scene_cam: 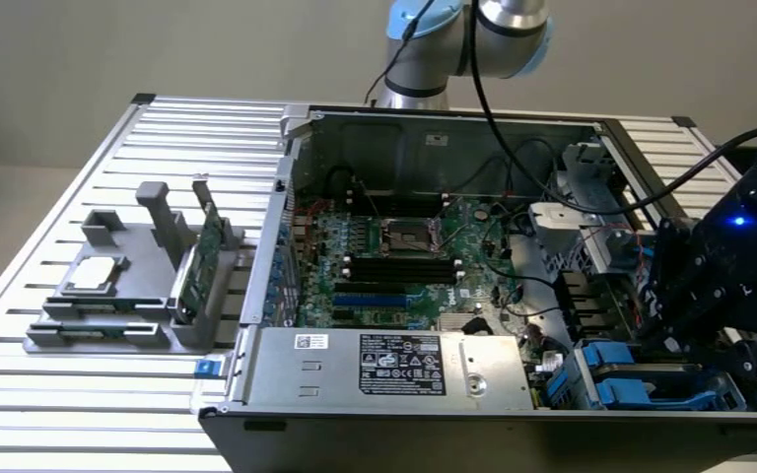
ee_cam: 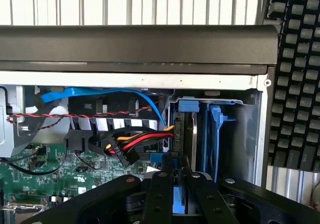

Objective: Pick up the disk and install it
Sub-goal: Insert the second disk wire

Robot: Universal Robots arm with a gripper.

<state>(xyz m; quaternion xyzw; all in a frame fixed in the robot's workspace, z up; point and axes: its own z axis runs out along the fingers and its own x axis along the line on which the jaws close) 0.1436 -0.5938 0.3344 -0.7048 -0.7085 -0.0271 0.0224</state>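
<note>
On slatted metal worktop [scene_cam: 36,394] we see open computer case [scene_cam: 412,118], plain beige wall behind. At case's corner on exterior view's right, hand [ee_cam: 175,176] sits low over drive bay [scene_cam: 642,379], fingers [ee_cam: 159,194] narrow, gripping top edge of disk [ee_cam: 184,134], which stands upright in blue carrier inside bay. Grey parts holder [scene_cam: 129,286] rests beside case.

Blue plastic disk [ee_cam: 186,134] carrier, matt black gripper [ee_cam: 178,176]

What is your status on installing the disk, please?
Fingers nearly shut on the disk's edge. Disk upright in the drive bay at the case corner. Cable bundle close beside it.
</note>
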